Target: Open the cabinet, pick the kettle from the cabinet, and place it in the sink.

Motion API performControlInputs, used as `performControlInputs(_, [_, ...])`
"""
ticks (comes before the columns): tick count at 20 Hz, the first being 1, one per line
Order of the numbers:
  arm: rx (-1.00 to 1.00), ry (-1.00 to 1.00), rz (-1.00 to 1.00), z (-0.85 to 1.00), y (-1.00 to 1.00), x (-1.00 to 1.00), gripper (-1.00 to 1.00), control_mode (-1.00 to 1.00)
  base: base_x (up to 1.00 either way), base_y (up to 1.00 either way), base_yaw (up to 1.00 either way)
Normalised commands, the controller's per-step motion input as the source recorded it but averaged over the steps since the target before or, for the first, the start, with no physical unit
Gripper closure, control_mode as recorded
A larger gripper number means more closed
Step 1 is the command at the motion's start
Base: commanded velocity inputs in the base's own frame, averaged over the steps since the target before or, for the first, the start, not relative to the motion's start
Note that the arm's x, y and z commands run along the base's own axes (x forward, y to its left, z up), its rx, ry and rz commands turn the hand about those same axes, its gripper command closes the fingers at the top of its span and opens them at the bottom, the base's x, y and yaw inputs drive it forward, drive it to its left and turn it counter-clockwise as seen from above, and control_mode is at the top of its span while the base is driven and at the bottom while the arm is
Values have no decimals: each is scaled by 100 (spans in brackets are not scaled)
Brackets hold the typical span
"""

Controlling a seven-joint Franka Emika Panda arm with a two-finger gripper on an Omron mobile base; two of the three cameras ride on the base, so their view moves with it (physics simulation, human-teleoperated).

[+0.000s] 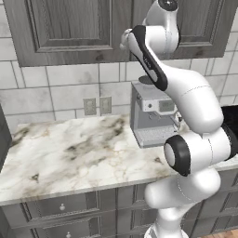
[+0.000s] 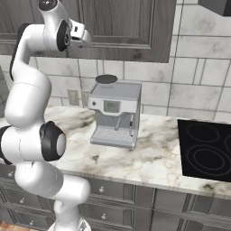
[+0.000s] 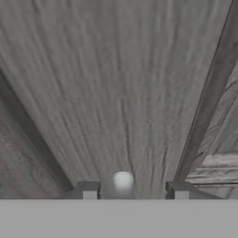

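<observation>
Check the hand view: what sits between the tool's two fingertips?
The cabinet's small round knob sits between the fingertips, with a gap on each side. The hand view shows it.
</observation>
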Motion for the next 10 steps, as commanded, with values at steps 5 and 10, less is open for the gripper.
performControlInputs(5, [0,-11,0,8,16,23,100,-100,0,0,0])
performControlInputs(10, [0,-19,0,3,23,8,100,-100,0,0,0])
